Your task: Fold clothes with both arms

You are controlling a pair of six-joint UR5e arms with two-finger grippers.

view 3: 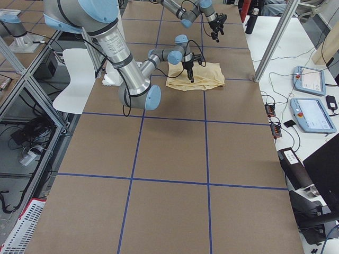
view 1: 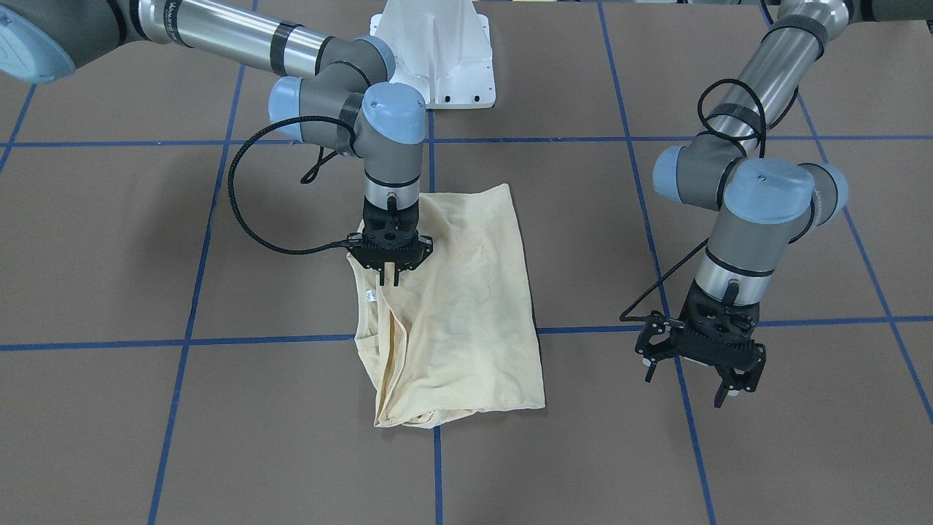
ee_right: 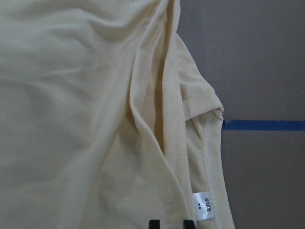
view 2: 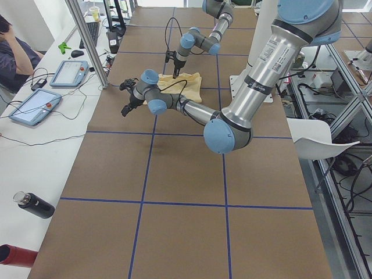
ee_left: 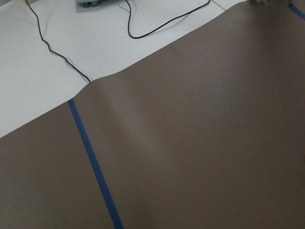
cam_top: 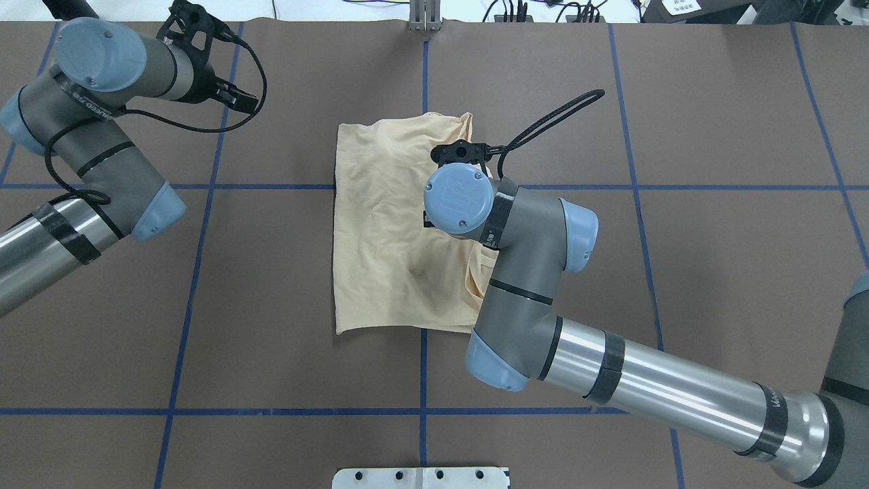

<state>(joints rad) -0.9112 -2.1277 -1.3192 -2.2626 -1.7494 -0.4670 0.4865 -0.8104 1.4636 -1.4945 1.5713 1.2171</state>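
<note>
The cream-yellow T-shirt (view 1: 466,306) lies folded into a tall rectangle at mid-table, plain side up, and also shows from overhead (cam_top: 387,238). Its white neck label (view 1: 369,295) sits at the bunched edge and shows in the right wrist view (ee_right: 204,206). My right gripper (view 1: 388,278) points steeply down on that bunched edge just beside the label, fingers drawn close with fabric between them (ee_right: 171,223). My left gripper (view 1: 689,386) hangs open and empty above bare table, well off the shirt's other side (cam_top: 241,71). The print is hidden.
The white pedestal base (view 1: 437,51) stands at the table's robot side. Blue tape lines (view 1: 182,343) grid the brown table. A white bench with tablets (view 2: 35,107), a bottle (view 2: 35,204) and a seated person (view 2: 11,46) lies beyond the far edge.
</note>
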